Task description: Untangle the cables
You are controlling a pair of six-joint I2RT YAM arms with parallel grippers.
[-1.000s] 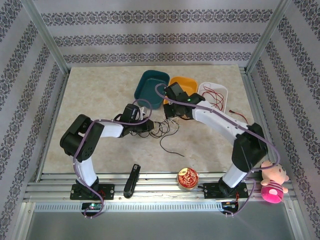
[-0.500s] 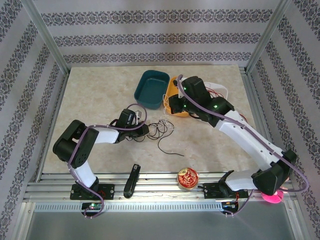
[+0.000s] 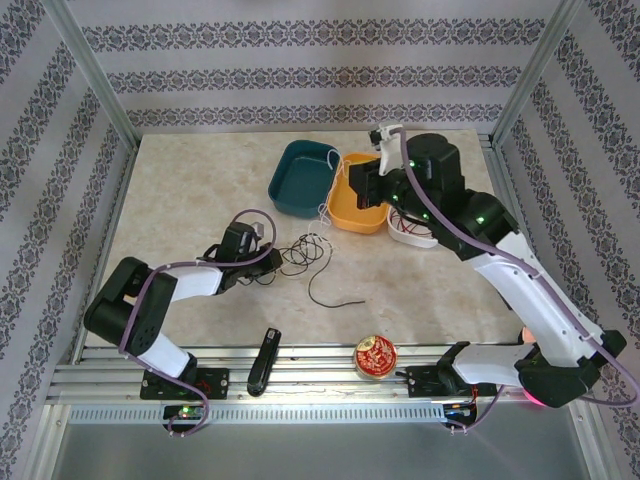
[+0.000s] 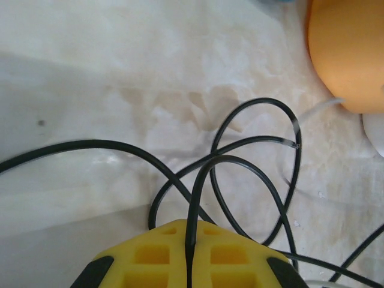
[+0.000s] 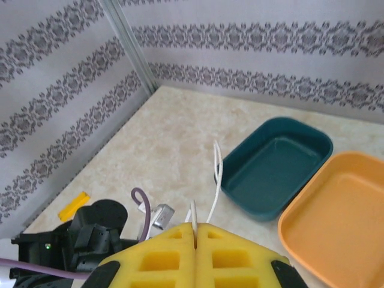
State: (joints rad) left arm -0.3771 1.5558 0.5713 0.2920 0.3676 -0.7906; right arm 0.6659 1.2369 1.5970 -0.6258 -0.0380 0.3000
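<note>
Risen and swung back, the right arm (image 3: 500, 265) now stands over the shallow orange plastic tray (image 3: 358, 210), with the thin black tangled cables (image 3: 300, 255) lying mid-table. At the left wrist, the left gripper (image 4: 189, 255) is pinched shut on one black strand (image 4: 198, 180). At the right wrist, the right gripper (image 5: 195, 231) is clamped on the thin white cable (image 5: 217, 174). Draw them apart slowly, watching for snags.

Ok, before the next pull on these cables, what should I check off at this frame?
1. Left gripper shut on the black cable: ok.
2. Right gripper shut on the white cable: ok.
3. Black cable free of crossings ahead of the left gripper: not ok, its loops overlap.
4. White cable clear of the tangle: not ok, it still runs into it.
5. Right gripper lifted, near the orange tray: ok.
</note>
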